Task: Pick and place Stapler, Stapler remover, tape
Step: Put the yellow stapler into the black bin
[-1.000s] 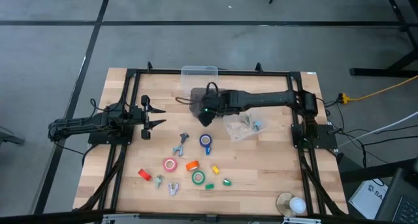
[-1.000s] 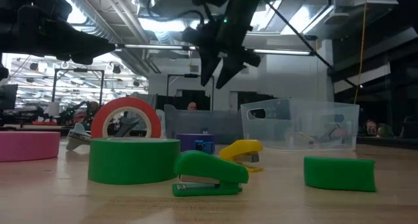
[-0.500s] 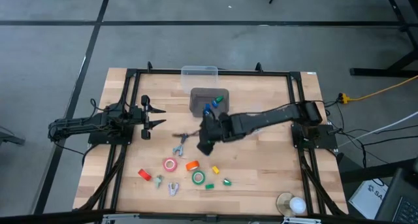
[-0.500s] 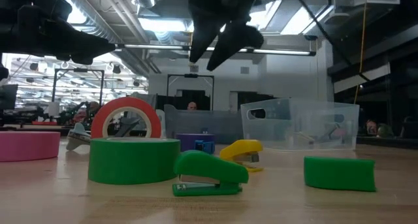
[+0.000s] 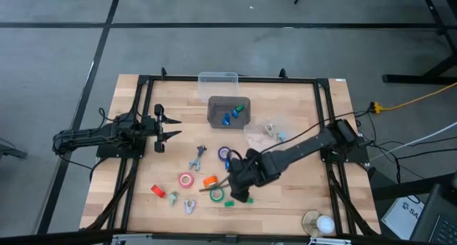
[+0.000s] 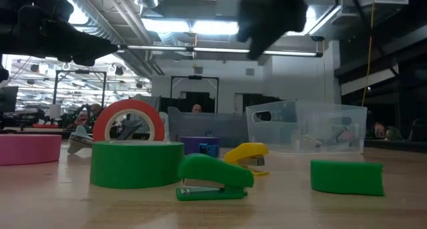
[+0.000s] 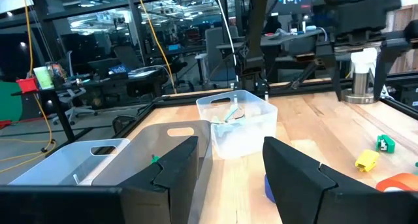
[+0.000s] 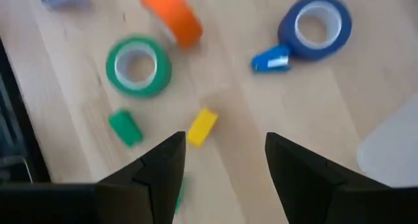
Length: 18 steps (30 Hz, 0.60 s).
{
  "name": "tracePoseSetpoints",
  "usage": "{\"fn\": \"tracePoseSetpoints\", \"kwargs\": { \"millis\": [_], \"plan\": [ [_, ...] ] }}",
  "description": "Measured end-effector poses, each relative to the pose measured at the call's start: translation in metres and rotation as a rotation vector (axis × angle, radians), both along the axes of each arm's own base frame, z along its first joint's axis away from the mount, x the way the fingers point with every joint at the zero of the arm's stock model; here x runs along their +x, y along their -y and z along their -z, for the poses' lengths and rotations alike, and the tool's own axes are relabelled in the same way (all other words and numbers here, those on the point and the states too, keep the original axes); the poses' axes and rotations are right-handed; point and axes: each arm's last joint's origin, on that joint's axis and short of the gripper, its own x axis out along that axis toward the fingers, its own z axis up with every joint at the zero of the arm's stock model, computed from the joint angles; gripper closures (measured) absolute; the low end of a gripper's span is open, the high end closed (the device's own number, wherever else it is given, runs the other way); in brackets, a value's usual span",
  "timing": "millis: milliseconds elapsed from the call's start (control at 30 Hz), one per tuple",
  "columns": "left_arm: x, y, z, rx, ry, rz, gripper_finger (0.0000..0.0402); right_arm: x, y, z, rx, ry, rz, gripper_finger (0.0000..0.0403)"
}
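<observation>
Hovering over the near-centre of the worktop (image 5: 300, 202), the right gripper (image 8: 222, 160) has its fingers spread and empty above the scattered pieces; the left gripper (image 7: 225, 168) waits at the left edge, fingers likewise spread, holding nothing. Largest of the loose things are the tape rolls: the green roll (image 8: 138, 66), the blue roll (image 8: 315, 27) farther off, and the red-pink roll (image 5: 186, 179) to the left; each looks light and stiff, a hard ring with smooth sides that could slip, so a pinch across the wall, one finger through the pale centre, seems the surest hold. An orange piece (image 8: 173, 16) lies just beside the green roll. Smaller are the staplers, the yellow stapler (image 8: 202, 126) almost under the fingers and the green stapler (image 8: 124, 127) beside it; rigid plastic, light, probably best taken across the narrow body. Smallest, a blue piece (image 8: 270, 59) rests touching the blue roll; whether it is a remover I cannot tell.
</observation>
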Motion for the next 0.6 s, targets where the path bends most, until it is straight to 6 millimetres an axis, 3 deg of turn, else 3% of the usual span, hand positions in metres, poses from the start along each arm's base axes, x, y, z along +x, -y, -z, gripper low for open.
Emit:
{"fn": "tracePoseSetpoints", "kwargs": {
  "millis": [267, 467, 600],
  "plan": [
    [0.0, 0.0, 0.0, 0.0, 0.0, 0.0, 0.0233, -0.018, -0.026, 0.002, -0.044, -0.027, -0.075, 0.0187],
    [0.0, 0.0, 0.0, 0.0, 0.0, 0.0, 0.0233, -0.029, -0.04, 0.025, -0.156, 0.019, -0.111, 0.0187],
    [0.0, 0.0, 0.0, 0.0, 0.0, 0.0, 0.0233, -0.03, -0.041, 0.035, -0.131, 0.06, -0.01, 0.0187]
  ]
}}
